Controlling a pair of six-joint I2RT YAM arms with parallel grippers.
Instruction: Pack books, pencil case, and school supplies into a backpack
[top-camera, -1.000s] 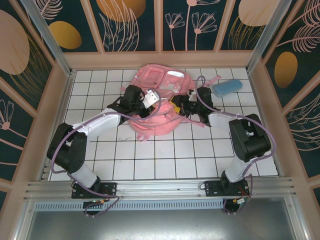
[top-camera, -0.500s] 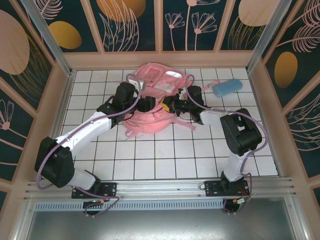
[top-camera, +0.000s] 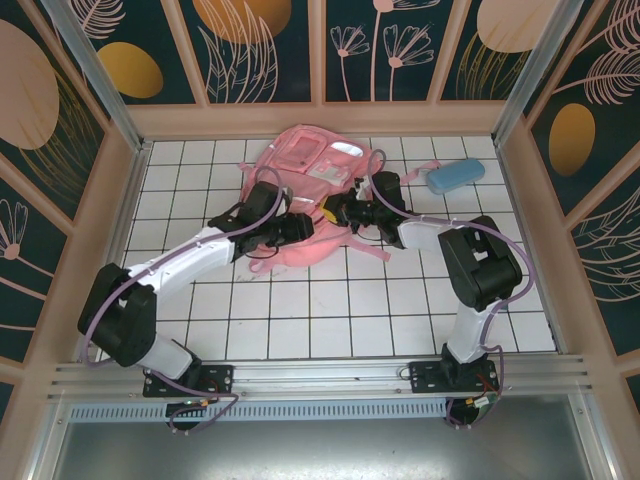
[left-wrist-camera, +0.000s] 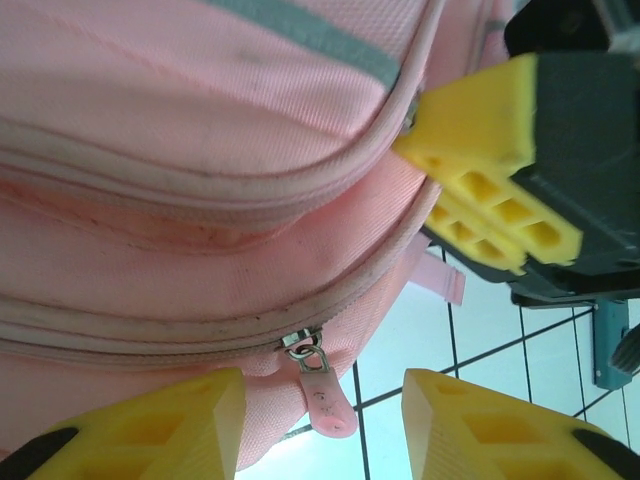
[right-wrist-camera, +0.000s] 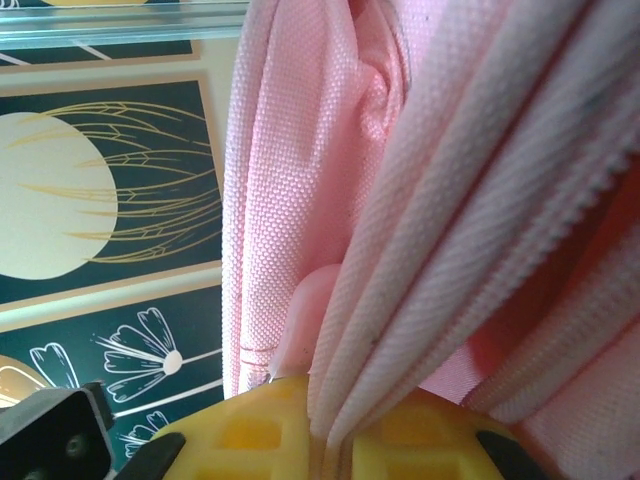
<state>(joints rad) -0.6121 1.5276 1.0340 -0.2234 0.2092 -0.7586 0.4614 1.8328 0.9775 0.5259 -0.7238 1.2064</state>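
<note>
The pink backpack (top-camera: 305, 175) lies at the back middle of the tiled table. My right gripper (top-camera: 337, 212) is shut on a fold of its fabric (right-wrist-camera: 400, 300) at the right side, the cloth pinched between the yellow fingers (right-wrist-camera: 250, 440). My left gripper (top-camera: 300, 226) stands open at the bag's near edge. In the left wrist view a pink zipper pull (left-wrist-camera: 330, 412) hangs between its yellow fingers (left-wrist-camera: 180, 425) without touching them. The light blue pencil case (top-camera: 455, 176) lies on the table to the right of the bag. The books are out of view.
The enclosure's patterned walls stand close behind and beside the bag. A loose pink strap (top-camera: 375, 250) trails onto the tiles under my right arm. White tiles (top-camera: 330, 300) stretch between the bag and the arm bases.
My left gripper has turned and moved slightly along the bag to its near edge, jaws open around the zipper pull. The right gripper has closed on the fabric, and the bag has shifted slightly.
</note>
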